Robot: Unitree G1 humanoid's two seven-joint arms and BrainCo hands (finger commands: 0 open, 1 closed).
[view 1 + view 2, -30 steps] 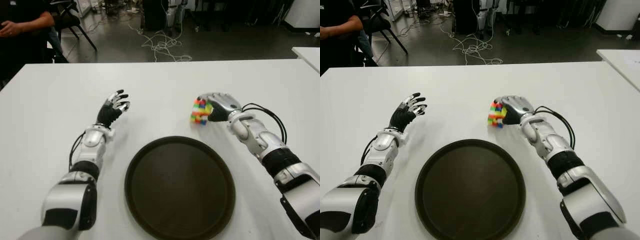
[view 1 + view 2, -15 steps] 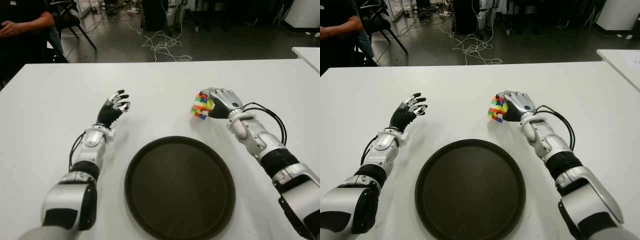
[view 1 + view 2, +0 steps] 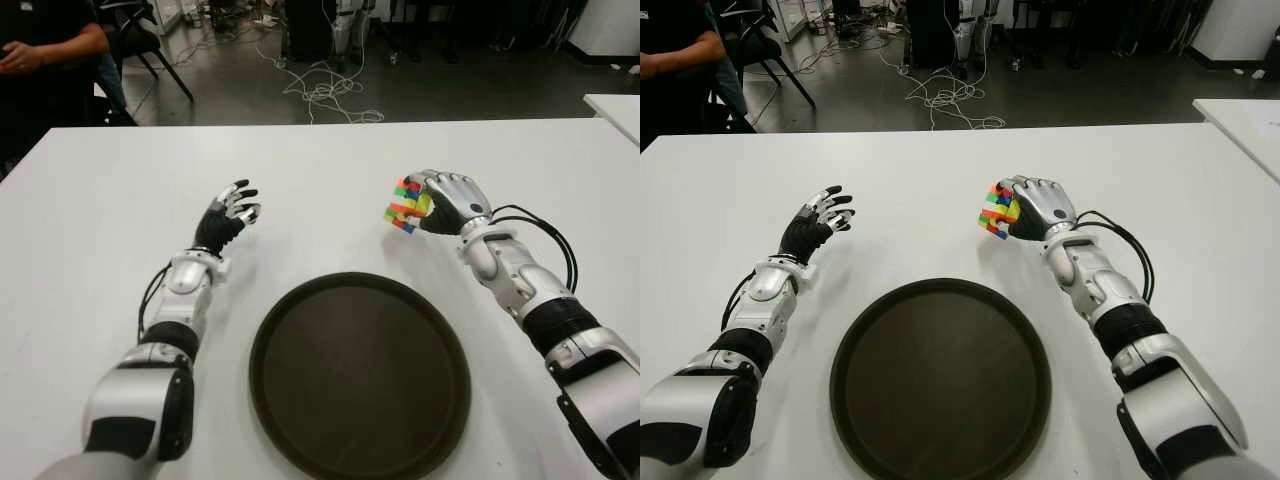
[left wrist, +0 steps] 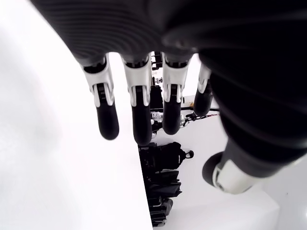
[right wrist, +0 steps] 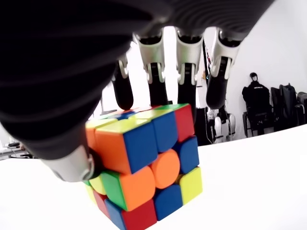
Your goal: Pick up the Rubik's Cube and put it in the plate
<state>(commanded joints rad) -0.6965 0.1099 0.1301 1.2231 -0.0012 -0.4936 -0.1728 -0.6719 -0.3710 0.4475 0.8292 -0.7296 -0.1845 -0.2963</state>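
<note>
My right hand (image 3: 440, 203) is shut on the Rubik's Cube (image 3: 406, 205), a many-coloured cube held tilted just above the white table (image 3: 330, 160), beyond the far right rim of the plate. In the right wrist view the cube (image 5: 144, 163) sits between my thumb and curled fingers (image 5: 187, 72). The plate (image 3: 360, 372) is a round dark tray lying near the table's front edge. My left hand (image 3: 228, 215) shows over the table left of the plate, fingers spread and holding nothing; its wrist view shows the same relaxed fingers (image 4: 136, 108).
A person (image 3: 45, 50) sits at the table's far left corner. Cables (image 3: 325, 90) lie on the dark floor beyond the table. A second white table (image 3: 615, 108) shows at the right edge.
My right hand has lifted the cube off the table and moved it slightly up and to the right, tilting it. The left hand has not moved.
</note>
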